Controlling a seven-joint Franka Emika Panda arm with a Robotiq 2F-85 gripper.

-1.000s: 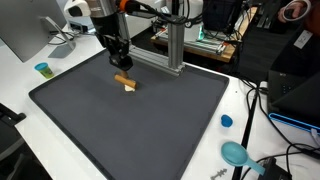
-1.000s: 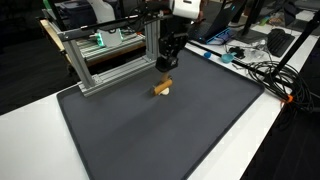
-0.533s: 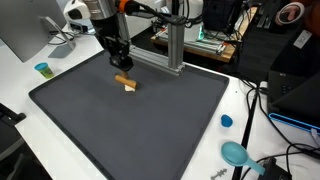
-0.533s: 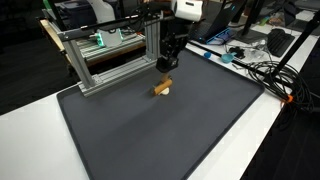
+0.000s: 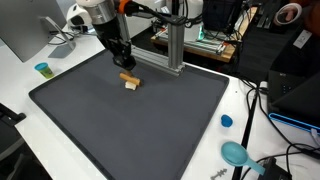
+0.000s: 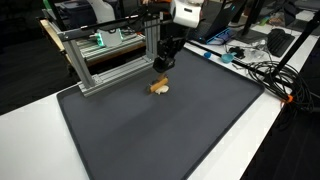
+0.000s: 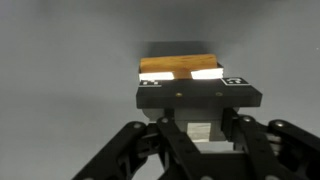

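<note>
Tool (image 5: 125,68) clamped on wooden block (image 5: 130,80), long axis level, crosswise to fingers, above mat (image 5: 150,125).

A dark mat (image 5: 130,120) covers the white table (image 5: 60,150), with an aluminium frame (image 6: 100,62) behind and a teal cup (image 5: 42,69) aside

Dark mat (image 5: 130,125) on white table (image 5: 60,150), alu frame (image 6: 105,55) behind, cables (image 6: 265,70), cluttered lab bkgd.

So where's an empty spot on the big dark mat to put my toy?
Most of the dark mat is bare: everything between the wooden block and the near edge. It is crowded only by the metal frame, where the fingers hover at the block.
</note>
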